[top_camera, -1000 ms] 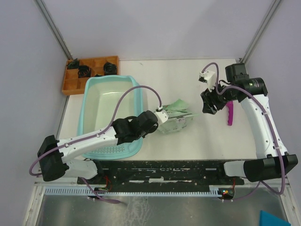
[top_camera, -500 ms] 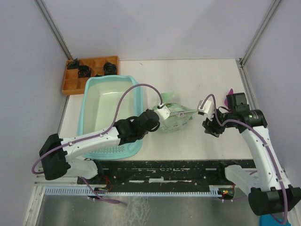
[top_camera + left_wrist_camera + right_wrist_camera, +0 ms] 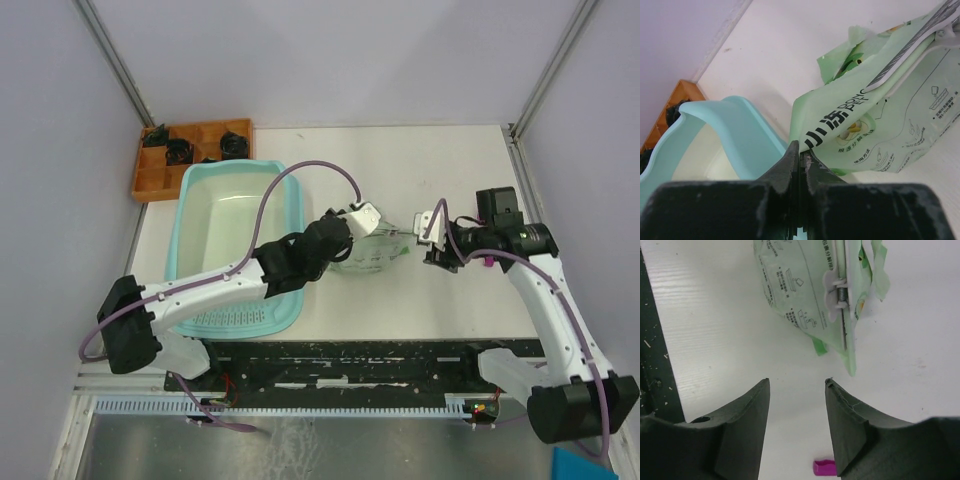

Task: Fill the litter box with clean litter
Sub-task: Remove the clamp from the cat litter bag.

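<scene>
Litter box [image 3: 225, 228] lengthwise near-far, grate end near. Left tool [image 3: 800, 151] pinches bag [image 3: 880, 115]; right tool [image 3: 796, 383] agape, empty.

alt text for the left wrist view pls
The left gripper, jaws shut, pinches the lower corner of a pale green printed bag held closed by a white clip. The teal litter box rim curves just beside it, on a white table.

One litter box [image 3: 232, 168]. One orange tray [image 3: 150, 185], holding what look like three dark objects [image 3: 232, 143], too small to count surely. One bag [image 3: 370, 262] with one white clip [image 3: 842, 295]. One magenta scoop [image 3: 823, 466], partly visible. One counter [image 3: 400, 160]. Two end effectors: the left end effector [image 3: 800, 155] and the right end effector [image 3: 796, 385].
</scene>
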Controlling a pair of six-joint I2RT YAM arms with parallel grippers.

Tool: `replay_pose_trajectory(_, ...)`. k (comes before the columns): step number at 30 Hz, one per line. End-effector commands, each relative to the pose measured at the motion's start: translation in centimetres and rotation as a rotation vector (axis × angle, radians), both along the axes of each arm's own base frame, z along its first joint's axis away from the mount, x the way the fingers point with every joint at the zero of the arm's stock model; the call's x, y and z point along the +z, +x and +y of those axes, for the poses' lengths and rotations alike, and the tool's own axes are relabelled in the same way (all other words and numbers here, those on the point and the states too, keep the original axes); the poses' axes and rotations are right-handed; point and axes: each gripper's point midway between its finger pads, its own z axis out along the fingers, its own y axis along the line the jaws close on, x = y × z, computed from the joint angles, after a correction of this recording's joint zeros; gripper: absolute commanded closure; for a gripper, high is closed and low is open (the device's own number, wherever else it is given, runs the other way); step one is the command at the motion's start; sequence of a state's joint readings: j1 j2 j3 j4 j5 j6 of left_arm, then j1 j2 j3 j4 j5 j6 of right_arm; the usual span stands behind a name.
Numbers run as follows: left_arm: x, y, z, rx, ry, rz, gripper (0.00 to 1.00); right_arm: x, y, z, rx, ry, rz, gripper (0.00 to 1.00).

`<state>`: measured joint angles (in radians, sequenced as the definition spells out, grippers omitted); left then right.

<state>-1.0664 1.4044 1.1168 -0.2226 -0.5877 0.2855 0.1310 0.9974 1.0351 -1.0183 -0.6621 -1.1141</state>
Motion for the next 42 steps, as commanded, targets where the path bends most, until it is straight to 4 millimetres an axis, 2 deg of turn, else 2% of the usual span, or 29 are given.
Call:
replay_pose_trajectory(1, 2.9, 1.6, -1.1, 0.038, -0.111, -0.134, 0.97, 3.7, 3.8, 2.7, 0.095, 0.118, -0.128, 0.44)
replay_pose_trajectory(3, 2.4, 1.9, -0.9, 0.066, -0.105, -0.126, 0.97, 4.2, 5.5, 3.2, 0.088, 0.152, -0.168, 0.43)
replay_pose_trajectory(5, 1.6, 1.9, -0.9, 0.077, -0.094, -0.108, 0.97, 4.1, 6.2, 3.6, 0.086, 0.183, -0.177, 0.42)
replay_pose_trajectory(9, -0.3, 1.5, -0.8, 0.085, -0.090, -0.058, 0.97, 3.6, 6.2, 4.4, 0.121, 0.219, -0.166, 0.40)
replay_pose_trajectory(14, -1.7, 1.4, 0.5, 0.136, -0.113, -0.023, 0.97, 3.1, 6.1, 4.8, 0.141, 0.245, -0.157, 0.41)
replay_pose_trajectory(20, -1.9, 0.8, 1.5, 0.142, -0.147, -0.005, 0.97, 1.9, 7.1, 5.0, 0.103, 0.277, -0.154, 0.41)
replay_pose_trajectory(26, -2.2, 0.8, 0.9, 0.131, -0.142, 0.012, 0.97, 1.4, 7.9, 5.3, 0.065, 0.265, -0.155, 0.40)
replay_pose_trajectory(34, -2.4, 1.0, 0.2, 0.120, -0.141, 0.023, 0.97, 1.0, 7.3, 6.0, 0.103, 0.207, -0.179, 0.40)
replay_pose_trajectory(42, -2.4, 1.1, 0.1, 0.126, -0.138, 0.026, 0.97, -0.6, 6.1, 6.6, 0.147, 0.145, -0.171, 0.41)
